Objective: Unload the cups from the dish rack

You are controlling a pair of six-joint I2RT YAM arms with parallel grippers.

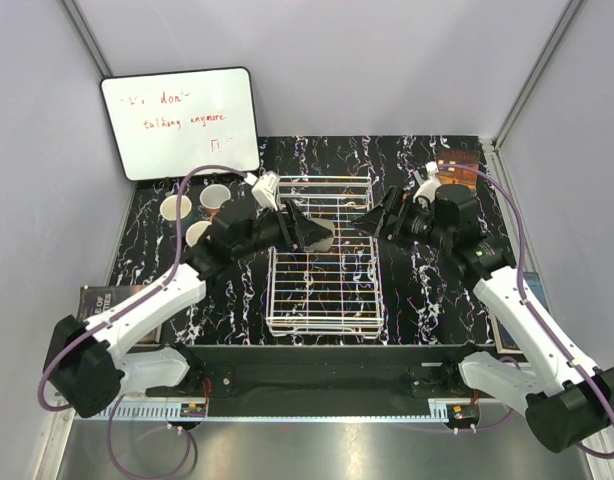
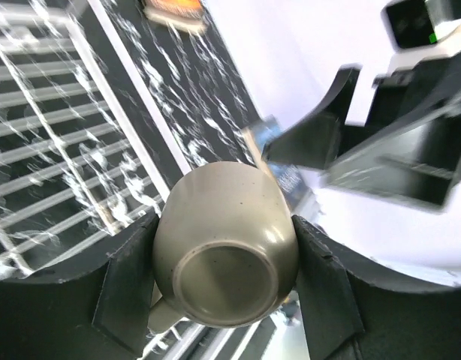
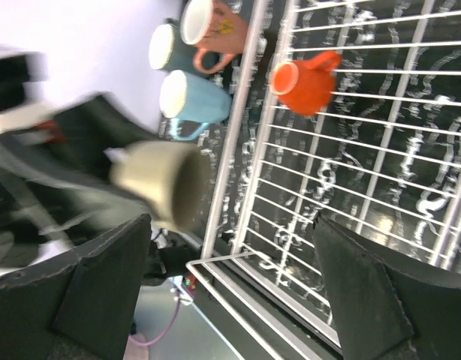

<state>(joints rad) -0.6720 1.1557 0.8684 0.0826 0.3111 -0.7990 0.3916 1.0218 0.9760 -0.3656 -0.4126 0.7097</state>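
From above, three mugs (image 1: 215,196) stand on the worktop (image 1: 407,300) left of the dish rack (image 1: 322,322), so most of the unloading looks done. The left claw (image 1: 312,233) hangs over the rack. Its own wrist view shows it clamped on the taupe mug (image 2: 223,217), base towards the camera. The right wrist view shows the right claw (image 3: 230,225) spread wide and empty above the rack, where only a red mug (image 3: 305,82) sits, probably the last to lift.
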